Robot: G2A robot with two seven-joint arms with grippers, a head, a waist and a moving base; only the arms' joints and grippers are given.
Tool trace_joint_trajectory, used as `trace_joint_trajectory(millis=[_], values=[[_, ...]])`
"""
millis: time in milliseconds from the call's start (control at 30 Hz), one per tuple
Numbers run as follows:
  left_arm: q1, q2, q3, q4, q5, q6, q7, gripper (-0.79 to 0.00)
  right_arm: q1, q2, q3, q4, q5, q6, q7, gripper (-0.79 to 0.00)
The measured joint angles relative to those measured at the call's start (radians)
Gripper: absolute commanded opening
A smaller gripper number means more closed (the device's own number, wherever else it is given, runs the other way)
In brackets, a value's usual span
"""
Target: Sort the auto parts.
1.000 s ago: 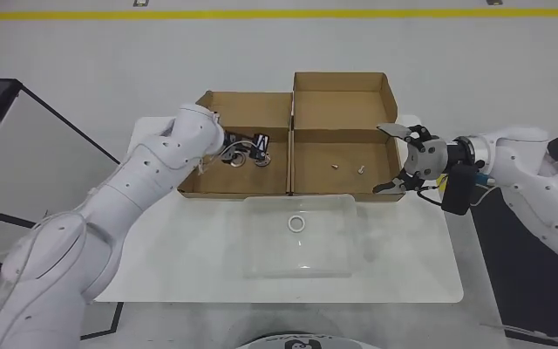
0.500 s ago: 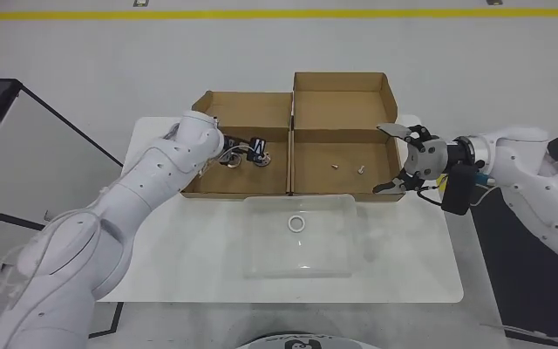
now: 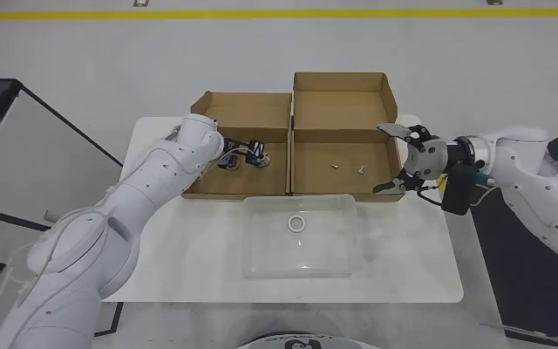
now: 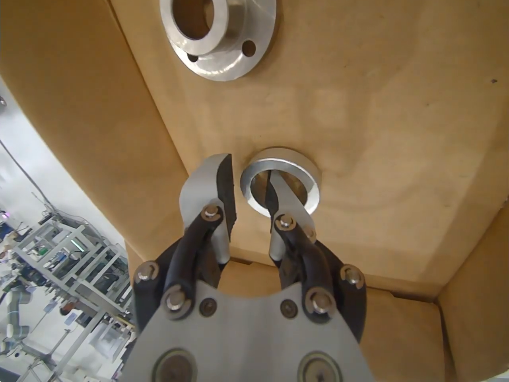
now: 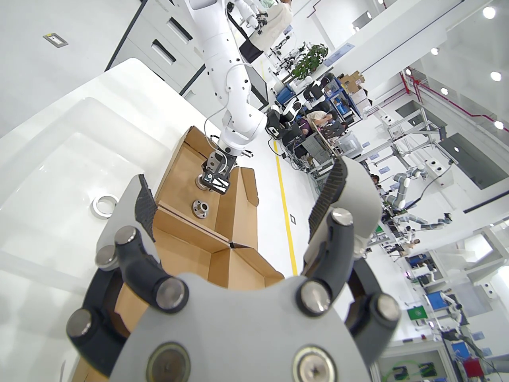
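My left gripper (image 4: 247, 170) is low in the left cardboard box (image 3: 272, 179). Its fingers straddle the rim of a plain metal ring (image 4: 308, 178) lying on the box floor, one finger inside the hole and one outside, with small gaps to the metal. A machined flange (image 4: 218, 17) with bolt holes lies close by on the same floor. From above, that gripper (image 3: 258, 150) sits beside the flange (image 3: 232, 160). My right gripper (image 3: 380, 158) hangs open and holds nothing at the right box's outer edge. A white ring (image 3: 296, 224) lies in the clear tray (image 3: 261, 262).
Two small screws (image 3: 332, 163) (image 3: 358, 167) lie in the right cardboard box (image 3: 305, 179). Raised box flaps (image 3: 340, 83) stand along the far side. The white table (image 3: 174, 262) has bare room at its left and right near corners.
My left forearm has swung a little away from the box's far side, and its gripper moved down toward the metal ring. The right arm has kept still.
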Motion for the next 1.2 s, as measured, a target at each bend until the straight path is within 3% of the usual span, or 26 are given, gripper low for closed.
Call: trace_joint_trajectory(millis=[33,100,367,567,800,1200], values=[[-0.003,-0.001,-0.002,0.001,0.000,0.001,0.002,-0.058,0.000,0.000,0.000,0.000,0.000,0.000,0.000,0.000],[-0.009,-0.004,-0.009,0.001,-0.001,0.002,0.006,0.000,0.000,0.000,0.000,0.000,0.000,0.000,0.000,0.000],[-0.033,0.005,-0.058,-0.046,-0.016,-0.005,0.015,0.000,0.000,0.000,0.000,0.000,0.000,0.000,0.000,0.000],[-0.037,0.041,-0.132,-0.164,-0.031,-0.039,-0.001,0.000,0.000,0.000,0.000,0.000,0.000,0.000,0.000,0.000],[0.037,0.118,-0.280,-0.420,-0.085,-0.135,-0.089,0.000,0.000,0.000,0.000,0.000,0.000,0.000,0.000,0.000],[0.284,0.269,-0.440,-0.898,-0.390,-0.135,-0.356,0.000,0.000,0.000,0.000,0.000,0.000,0.000,0.000,0.000]])
